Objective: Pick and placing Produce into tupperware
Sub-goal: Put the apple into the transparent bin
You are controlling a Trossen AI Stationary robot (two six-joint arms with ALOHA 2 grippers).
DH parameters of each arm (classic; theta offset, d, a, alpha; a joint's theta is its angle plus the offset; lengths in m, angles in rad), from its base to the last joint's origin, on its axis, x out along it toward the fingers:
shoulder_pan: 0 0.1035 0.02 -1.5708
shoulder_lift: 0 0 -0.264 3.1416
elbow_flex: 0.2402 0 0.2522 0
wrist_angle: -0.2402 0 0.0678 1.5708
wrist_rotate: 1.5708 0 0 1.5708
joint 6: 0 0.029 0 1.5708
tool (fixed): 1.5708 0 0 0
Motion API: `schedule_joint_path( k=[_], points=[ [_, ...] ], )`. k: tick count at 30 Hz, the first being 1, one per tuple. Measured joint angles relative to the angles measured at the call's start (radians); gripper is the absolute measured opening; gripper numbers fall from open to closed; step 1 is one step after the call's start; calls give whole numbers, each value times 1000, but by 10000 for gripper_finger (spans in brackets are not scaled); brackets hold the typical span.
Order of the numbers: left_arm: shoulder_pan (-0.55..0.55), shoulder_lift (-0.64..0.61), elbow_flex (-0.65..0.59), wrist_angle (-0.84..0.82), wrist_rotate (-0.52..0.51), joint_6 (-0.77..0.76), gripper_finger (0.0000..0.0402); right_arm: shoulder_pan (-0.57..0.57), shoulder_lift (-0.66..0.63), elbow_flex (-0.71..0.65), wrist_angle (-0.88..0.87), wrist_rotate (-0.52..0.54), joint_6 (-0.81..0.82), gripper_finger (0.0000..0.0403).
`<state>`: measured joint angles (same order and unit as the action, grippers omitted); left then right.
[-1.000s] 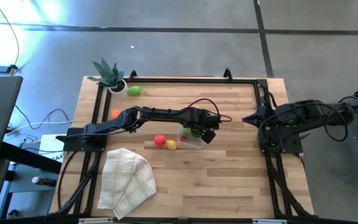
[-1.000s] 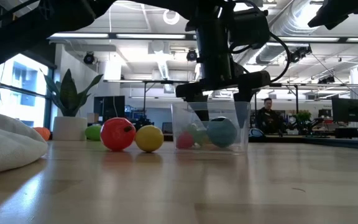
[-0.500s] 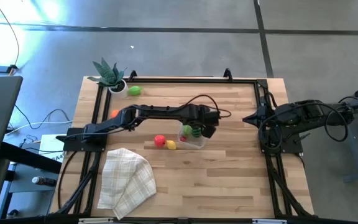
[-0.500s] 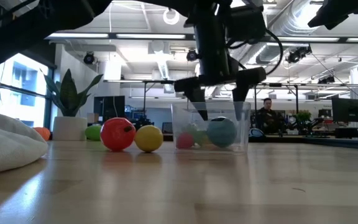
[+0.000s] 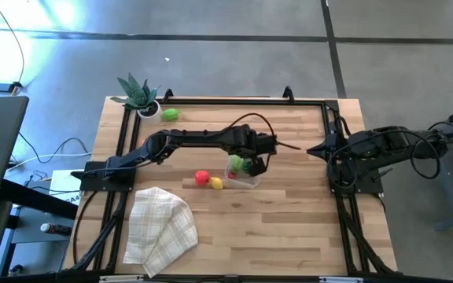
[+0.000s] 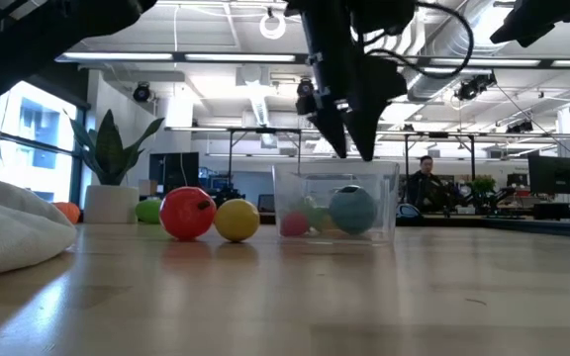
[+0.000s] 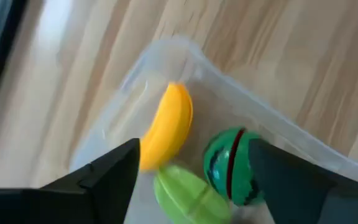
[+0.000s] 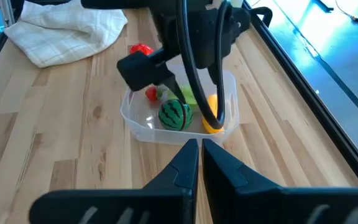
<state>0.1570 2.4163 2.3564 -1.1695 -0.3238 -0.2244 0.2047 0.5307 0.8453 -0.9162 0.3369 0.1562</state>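
The clear tub (image 5: 251, 180) stands on the table's middle. It holds a dark green striped ball (image 7: 232, 167), a yellow piece (image 7: 166, 124), a light green piece (image 7: 185, 193) and a red piece (image 8: 151, 94). A red piece (image 5: 202, 178) and a yellow piece (image 5: 216, 183) lie just left of the tub. A light green piece (image 5: 171, 115) and an orange piece (image 5: 145, 144) lie at the far left. My left gripper (image 6: 352, 143) is open and empty, above the tub. My right gripper (image 5: 311, 149) is shut, waiting at the table's right edge.
A checked beige cloth (image 5: 160, 228) lies bunched at the near left. A spiky green plant in a white pot (image 5: 140, 98) stands at the far left corner. A black frame rail (image 5: 234, 101) runs around the table. Bare wood lies near and right of the tub.
My left gripper has risen out of the tub, gone a little toward the table's far edge and turned about its own axis. The pieces in the tub have stayed where they were.
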Motion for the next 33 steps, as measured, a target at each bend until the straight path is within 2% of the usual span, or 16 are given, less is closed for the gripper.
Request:
schedule_joint_path(
  k=[9,13,18,21,23,28,33],
  points=[
    [0,-61,1,-59,45,261,192,0,0,0,0,0,0,11],
    [0,-82,0,-130,50,383,155,0,0,0,0,0,0,11],
    [0,-101,-1,-273,74,451,118,0,0,0,0,0,0,11],
    [0,-120,-1,-401,85,522,102,0,0,0,0,0,0,11],
    [0,-143,-10,-400,92,553,93,0,0,0,0,0,0,11],
    [0,-220,-18,-402,206,648,79,0,0,0,0,0,0,11],
    [5,-281,-17,-402,133,575,80,0,0,0,0,0,0,11]
  ],
)
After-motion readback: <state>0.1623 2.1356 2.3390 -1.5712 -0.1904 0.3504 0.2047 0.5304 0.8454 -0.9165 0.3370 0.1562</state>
